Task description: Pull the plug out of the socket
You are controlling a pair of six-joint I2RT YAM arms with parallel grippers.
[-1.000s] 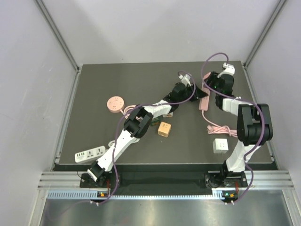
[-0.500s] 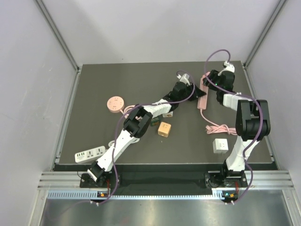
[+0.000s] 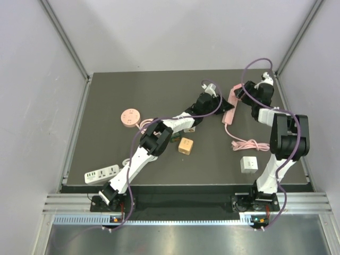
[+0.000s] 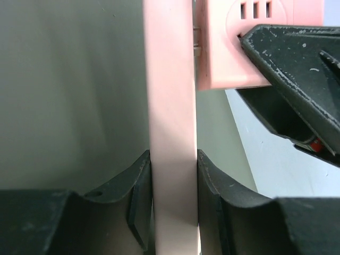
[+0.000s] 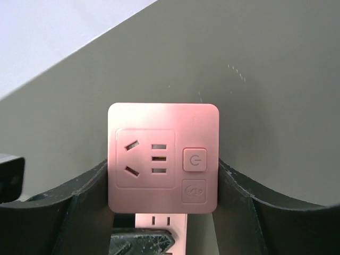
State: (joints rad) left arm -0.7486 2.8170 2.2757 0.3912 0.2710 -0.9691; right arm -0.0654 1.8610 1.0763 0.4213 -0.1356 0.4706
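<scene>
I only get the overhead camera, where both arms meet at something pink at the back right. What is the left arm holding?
Observer: Its wrist camera shows the left fingers clamped on the thin edge of a pink power strip.
Operator: And the right arm?
Observer: The right fingers grip a square pink plug block with a power button.
Operator: Is it unplugged?
Observer: A narrow gap shows what look like prongs between block and strip; I cannot tell if they are free.

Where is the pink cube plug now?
The plug sits far right in the top view, in the right hand, beside the pink strip the left hand clamps.
</scene>
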